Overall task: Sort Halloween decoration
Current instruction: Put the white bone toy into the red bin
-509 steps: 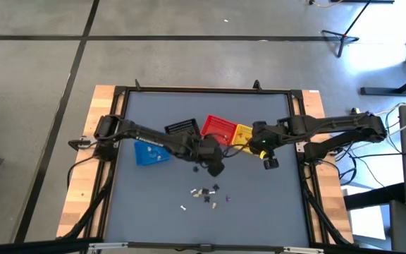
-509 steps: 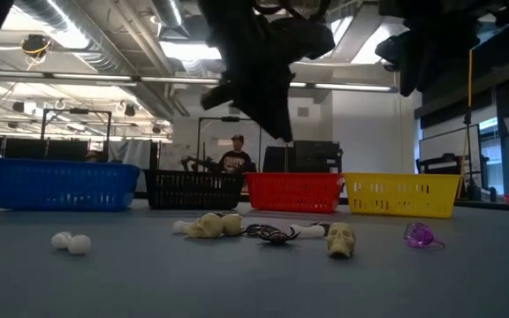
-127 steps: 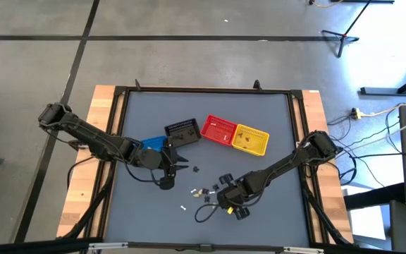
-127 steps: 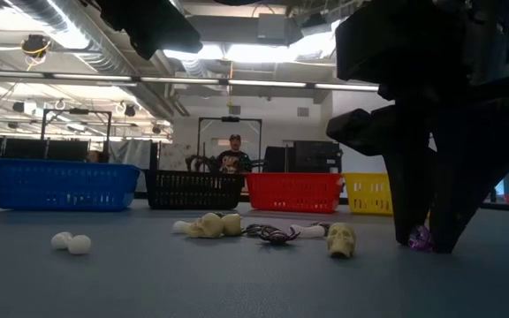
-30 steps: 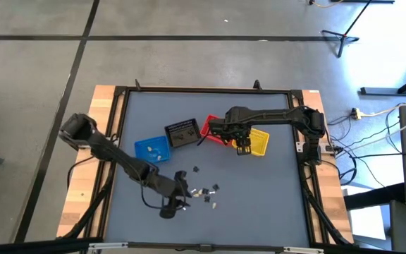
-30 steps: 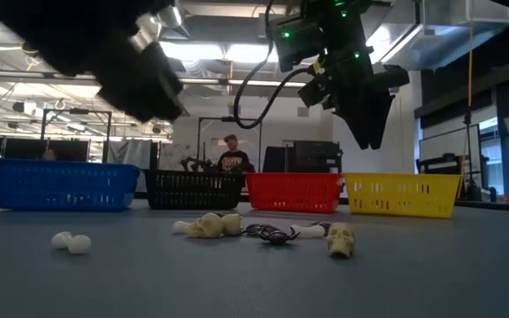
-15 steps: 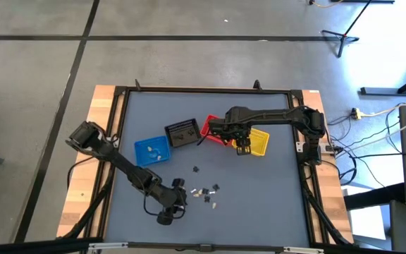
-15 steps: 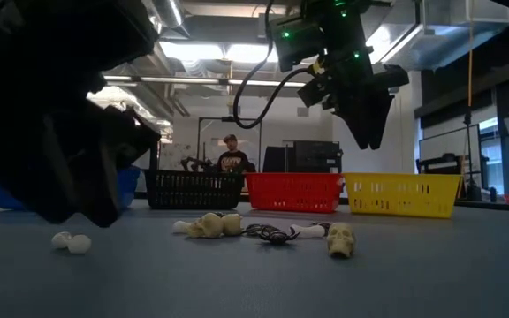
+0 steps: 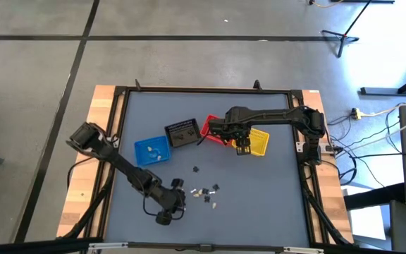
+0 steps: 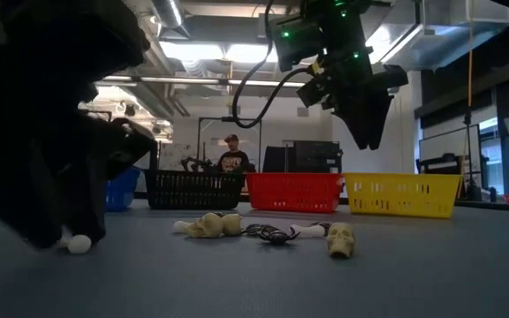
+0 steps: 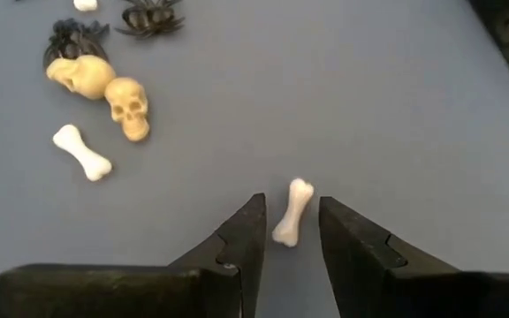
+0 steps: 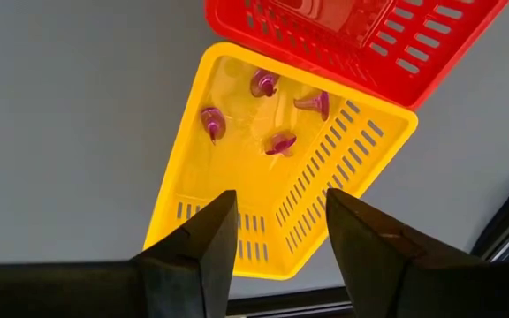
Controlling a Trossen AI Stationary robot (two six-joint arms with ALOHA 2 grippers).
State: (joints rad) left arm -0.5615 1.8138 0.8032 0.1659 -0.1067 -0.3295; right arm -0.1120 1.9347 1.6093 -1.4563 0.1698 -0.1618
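Four small baskets sat in a row across the middle of the table: blue basket, black basket, red basket, yellow basket, the last holding four purple trinkets. The right gripper hung above the yellow one, fingers parted and empty. Nearer the front edge lay three cream skulls, two white bones and dark spiders. The left gripper was down at the table, jaws apart on either side of a third white bone, not closed on it.
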